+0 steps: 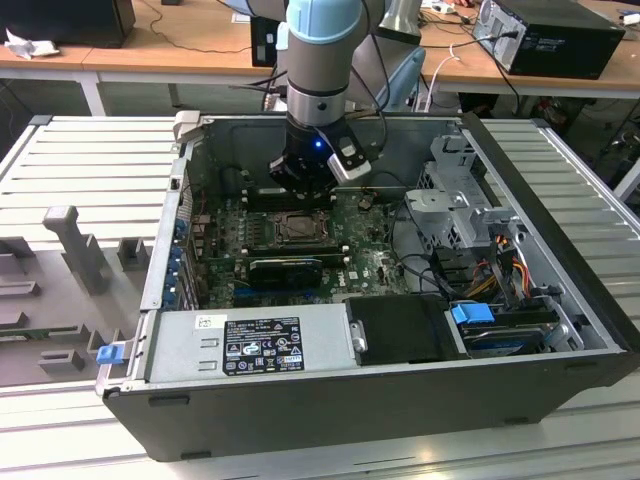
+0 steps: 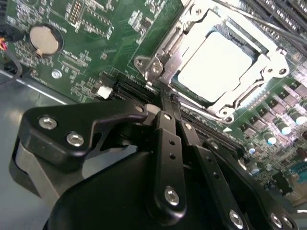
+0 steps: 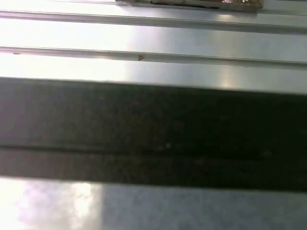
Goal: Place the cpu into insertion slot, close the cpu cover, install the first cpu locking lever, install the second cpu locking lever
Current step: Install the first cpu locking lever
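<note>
The cpu (image 2: 215, 67), a pale square chip, lies in the insertion slot (image 1: 298, 228) on the green board inside the open computer case. The silvery cpu cover (image 2: 163, 50) lies flat around it, with the chip's face showing through the cut-out. A thin lever wire (image 2: 240, 17) runs along the socket's far side. My gripper (image 2: 169, 100) has its two black fingers pressed together, tips at the socket's near edge beside the cover's corner. In the exterior view the gripper (image 1: 300, 190) hangs just above the board, behind the socket.
A long black expansion card (image 1: 285, 268) lies in front of the socket. The power supply (image 1: 250, 345) fills the case's front, and a drive cage (image 1: 455, 195) with cables stands at the exterior view's right. A coin battery (image 2: 44, 39) sits on the board.
</note>
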`<state>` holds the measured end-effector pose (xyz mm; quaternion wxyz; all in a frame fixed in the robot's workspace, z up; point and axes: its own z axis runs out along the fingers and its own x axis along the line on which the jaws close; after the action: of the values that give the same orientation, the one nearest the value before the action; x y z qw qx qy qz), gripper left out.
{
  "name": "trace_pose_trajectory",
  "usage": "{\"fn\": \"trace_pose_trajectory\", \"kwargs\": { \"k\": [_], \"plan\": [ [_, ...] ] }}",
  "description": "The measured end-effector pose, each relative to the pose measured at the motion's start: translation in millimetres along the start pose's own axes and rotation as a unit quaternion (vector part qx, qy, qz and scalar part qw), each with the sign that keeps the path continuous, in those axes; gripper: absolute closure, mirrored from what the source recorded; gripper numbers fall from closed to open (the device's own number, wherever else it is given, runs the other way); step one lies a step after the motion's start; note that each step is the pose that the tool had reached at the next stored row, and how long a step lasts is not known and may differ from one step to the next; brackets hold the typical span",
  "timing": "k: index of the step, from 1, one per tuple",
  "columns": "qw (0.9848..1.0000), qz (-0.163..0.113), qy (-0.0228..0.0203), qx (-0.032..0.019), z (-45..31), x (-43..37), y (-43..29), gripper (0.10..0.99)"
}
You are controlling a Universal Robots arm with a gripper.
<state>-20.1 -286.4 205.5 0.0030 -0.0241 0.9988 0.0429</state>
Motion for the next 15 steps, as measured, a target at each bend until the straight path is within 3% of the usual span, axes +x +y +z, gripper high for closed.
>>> {"fn": "trace_pose_trajectory", "kwargs": {
  "k": [8, 9, 11, 13, 15],
  "plan": [
    [0.9999, 0.0, 0.0008, 0.0158, 3.4, -0.9, 2.0, 0.98],
    [0.9999, 0.0, 0.0008, 0.0153, 3.5, -0.9, 2.0, 0.98],
    [1.0, -0.002, 0.0002, 0.0024, 3.6, -1.0, 2.1, 0.98],
    [1.0, -0.002, 0.0002, 0.0016, -0.4, -1.0, 2.5, 0.98],
    [1.0, -0.002, 0.0003, 0.0017, -13.2, -1.1, 3.5, 0.98]
  ]
}}
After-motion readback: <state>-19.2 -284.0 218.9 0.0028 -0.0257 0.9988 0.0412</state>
